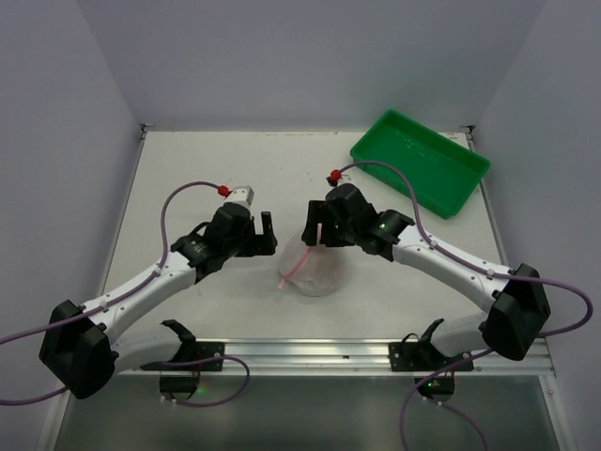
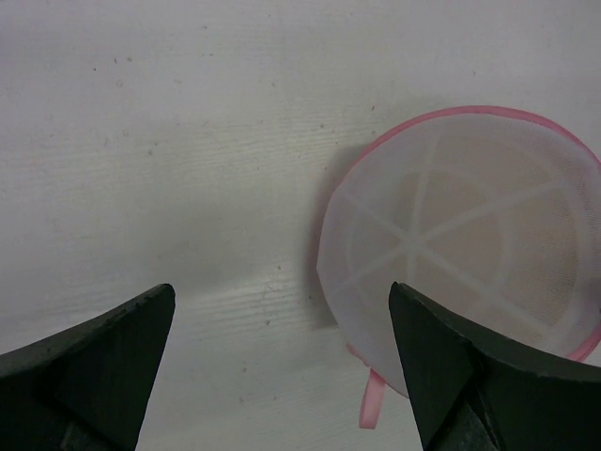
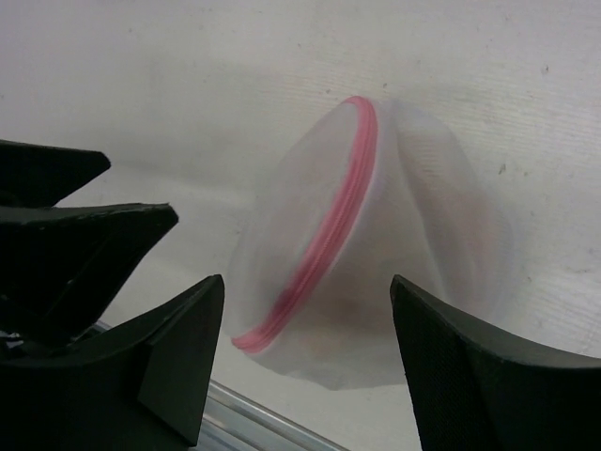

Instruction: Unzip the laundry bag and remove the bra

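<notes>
1. Overhead, the laundry bag (image 1: 315, 274) lies on the white table (image 1: 207, 169) just below the frame's centre, between the two claws. It is a small rounded pouch of pale see-through mesh. Its pink trim (image 1: 299, 258) runs from the bag's lower left up toward the right gripper (image 1: 312, 228). The left gripper (image 1: 267, 235) hangs just left of the bag with its fingers spread. A green plastic tray (image 1: 423, 155) sits in the upper right, well apart.
2. In the left wrist view, the left gripper (image 2: 282, 296) stands wide apart over bare table and holds nothing. The laundry bag (image 2: 470, 254) fills the right side of the frame as a round white mesh dome. Its white ribs (image 2: 413, 246) cross at the middle, a thin pink rim runs round it, and a pink loop (image 2: 369, 406) hangs at its lower edge. Whether it touches the finger beside it cannot be told.
3. In the right wrist view, the laundry bag (image 3: 404, 235) is at centre and blurred. Its pink trim (image 3: 333, 225) curves from top centre to lower left. The right gripper (image 3: 306, 282) has its fingers spread at the bottom of the frame, with mesh showing in the gap. Neither pad visibly presses the mesh.
</notes>
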{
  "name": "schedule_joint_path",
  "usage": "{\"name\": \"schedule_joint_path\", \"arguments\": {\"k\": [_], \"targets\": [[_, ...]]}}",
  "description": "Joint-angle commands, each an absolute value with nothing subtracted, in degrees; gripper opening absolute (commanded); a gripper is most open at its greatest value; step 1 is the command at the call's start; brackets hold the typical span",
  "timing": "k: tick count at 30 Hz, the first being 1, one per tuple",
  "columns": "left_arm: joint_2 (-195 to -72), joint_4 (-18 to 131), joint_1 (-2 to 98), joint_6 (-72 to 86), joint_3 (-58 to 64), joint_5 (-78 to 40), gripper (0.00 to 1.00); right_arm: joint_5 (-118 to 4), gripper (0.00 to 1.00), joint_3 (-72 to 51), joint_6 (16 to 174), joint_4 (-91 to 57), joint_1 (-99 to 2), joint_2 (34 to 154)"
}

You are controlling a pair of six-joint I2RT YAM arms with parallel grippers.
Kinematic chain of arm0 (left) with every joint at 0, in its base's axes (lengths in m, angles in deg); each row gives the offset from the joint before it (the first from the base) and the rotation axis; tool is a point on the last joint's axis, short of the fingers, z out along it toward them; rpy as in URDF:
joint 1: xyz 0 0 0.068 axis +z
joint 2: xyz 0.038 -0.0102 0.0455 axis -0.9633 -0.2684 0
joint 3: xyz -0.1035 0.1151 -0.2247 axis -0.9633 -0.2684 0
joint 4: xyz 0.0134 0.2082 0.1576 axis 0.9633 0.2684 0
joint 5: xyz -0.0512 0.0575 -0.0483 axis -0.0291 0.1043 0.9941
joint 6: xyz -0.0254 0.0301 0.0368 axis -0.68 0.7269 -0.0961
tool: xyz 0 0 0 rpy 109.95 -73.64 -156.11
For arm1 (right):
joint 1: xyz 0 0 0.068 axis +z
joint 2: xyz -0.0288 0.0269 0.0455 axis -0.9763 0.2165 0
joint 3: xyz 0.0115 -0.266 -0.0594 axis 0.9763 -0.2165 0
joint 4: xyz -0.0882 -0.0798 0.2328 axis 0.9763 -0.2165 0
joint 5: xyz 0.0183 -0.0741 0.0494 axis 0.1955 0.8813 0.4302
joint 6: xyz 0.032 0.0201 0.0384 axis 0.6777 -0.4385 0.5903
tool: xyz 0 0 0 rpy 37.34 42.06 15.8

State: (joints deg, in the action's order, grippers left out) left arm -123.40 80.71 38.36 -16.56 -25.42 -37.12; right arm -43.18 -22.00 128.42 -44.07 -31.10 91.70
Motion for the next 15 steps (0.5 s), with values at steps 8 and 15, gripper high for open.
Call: {"name": "schedule_joint_path", "arguments": {"k": [8,15], "targets": [[-123.97,69.99,38.83,-21.7,-30.66,-29.58,1.0,-46.6,0.45,-34.51,132.86,-35.72,-39.59,90.09],[-127.57,62.43,38.83,-23.1,-32.86,-23.96,1.0,-56.45,0.34,-43.48,129.35,-28.14,-46.29,88.15]]}}
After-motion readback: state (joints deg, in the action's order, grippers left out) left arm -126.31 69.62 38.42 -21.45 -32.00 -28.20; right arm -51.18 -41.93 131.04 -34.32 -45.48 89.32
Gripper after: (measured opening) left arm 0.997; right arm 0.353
